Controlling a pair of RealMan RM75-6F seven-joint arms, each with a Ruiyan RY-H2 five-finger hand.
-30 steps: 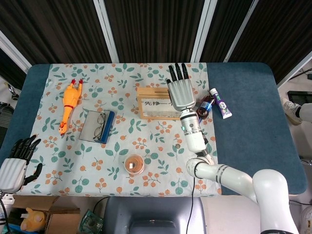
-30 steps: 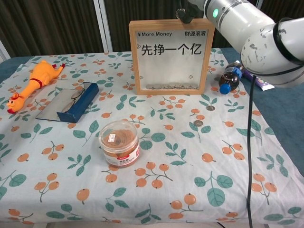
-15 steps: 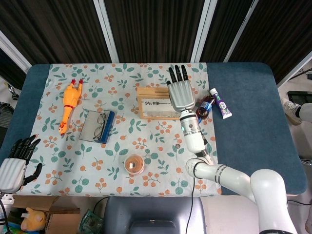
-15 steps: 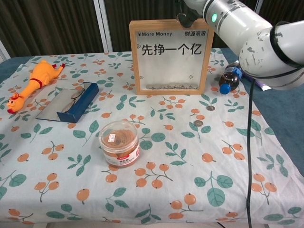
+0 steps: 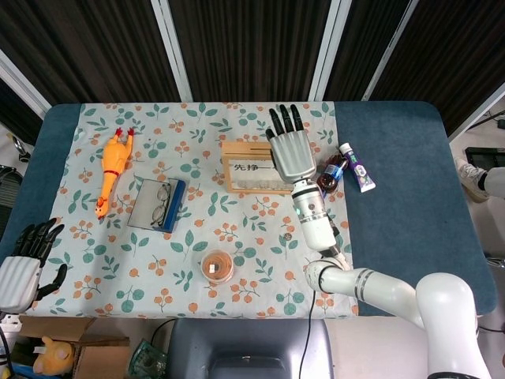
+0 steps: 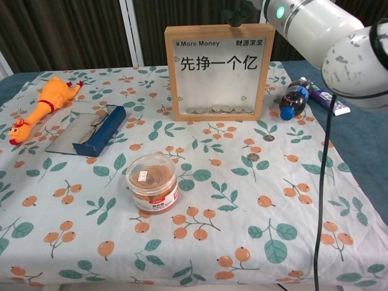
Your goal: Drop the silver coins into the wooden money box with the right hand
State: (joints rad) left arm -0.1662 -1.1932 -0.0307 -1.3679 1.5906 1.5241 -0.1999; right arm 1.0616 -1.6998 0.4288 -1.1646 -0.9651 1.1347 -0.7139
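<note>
one wooden money box stood upright at the far side of the worktop, a row of silver coins lying in its bottom behind the pane. two more silver coins lay loose on the cloth, one nearer the box, one nearer the camera, apart from each other. one right hand hovered over the box's right end, three fingers straight, index finger and thumb bent down, nothing seen in it. one left hand at the near left edge, off the cloth, fingers loosely apart, holding nothing.

others, one each: rubber chicken, glasses on an open blue case, round lidded jar, small dark bottle, tube.

head view alone showed the left hand and the whole right hand. chest view alone showed the box's printed front, the coins inside and both loose coins clearly; there only dark fingertips showed at the box's top edge.
</note>
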